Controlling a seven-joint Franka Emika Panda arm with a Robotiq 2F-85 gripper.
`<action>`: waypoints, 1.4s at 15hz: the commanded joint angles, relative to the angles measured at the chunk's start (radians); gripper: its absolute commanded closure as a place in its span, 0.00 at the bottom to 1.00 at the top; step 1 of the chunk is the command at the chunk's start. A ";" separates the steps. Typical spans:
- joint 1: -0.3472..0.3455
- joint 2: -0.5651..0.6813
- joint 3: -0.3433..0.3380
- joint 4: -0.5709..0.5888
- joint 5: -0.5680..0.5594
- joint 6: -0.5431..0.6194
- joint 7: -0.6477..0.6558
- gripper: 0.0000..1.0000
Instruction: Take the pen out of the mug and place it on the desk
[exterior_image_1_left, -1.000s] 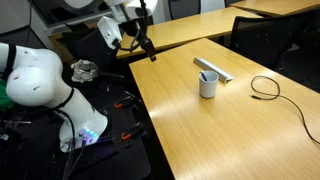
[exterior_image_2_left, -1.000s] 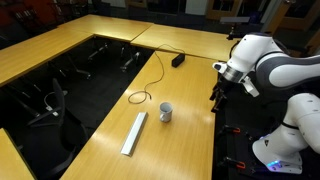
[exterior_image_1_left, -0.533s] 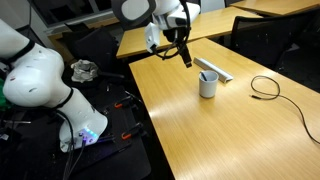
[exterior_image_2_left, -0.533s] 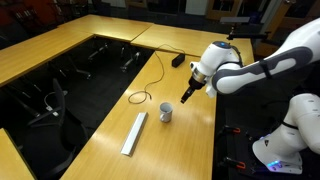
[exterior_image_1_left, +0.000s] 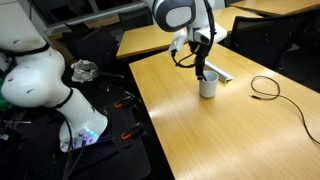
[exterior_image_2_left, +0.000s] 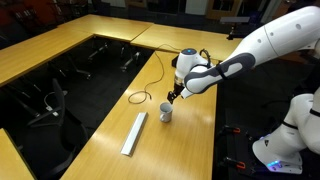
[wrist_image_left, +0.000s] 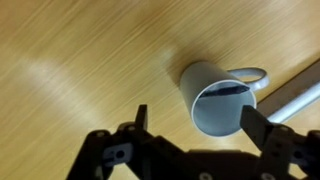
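**Hazards and blind spots: gripper poised over mug**

1. Gripper (wrist_image_left: 198, 125). We record the jaws spread wide with nothing between them. In the wrist view, the finger (wrist_image_left: 141, 121) at nine o'clock stands over bare desk (wrist_image_left: 70, 60). The other finger sits close by the mug's rim at four o'clock. We judge that a straight descent could land that finger on the rim and shove or tip the mug.

2. Mug (wrist_image_left: 197, 78). Upright on the desk, handle at two o'clock, nothing holding it down. We expect a slanted pull on the pen could drag it or overturn it.

3. Pen (wrist_image_left: 230, 89). Inside the mug, we see only a dark streak across the shadowed interior. We think jaws that close off-centre may miss so slim a thing, or pinch it askew so that it slips.

4. Bar (wrist_image_left: 295, 95). At three o'clock of the mug, near the handle. A knocked mug would meet it.

5. Not determinable. In the first exterior view the gripper covers the mug's mouth, so we cannot make out the pen there. We cannot tell its lean or length, but the fingertips are still well above the rim. The wrist view cuts off the bar. The cable (exterior_image_1_left: 265, 88) lies well apart.
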 joint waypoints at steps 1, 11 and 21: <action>-0.008 0.052 0.010 0.102 0.143 -0.179 0.025 0.00; 0.000 0.065 0.002 0.123 0.255 -0.215 0.037 0.00; -0.037 0.192 -0.015 0.299 0.338 -0.368 0.130 0.53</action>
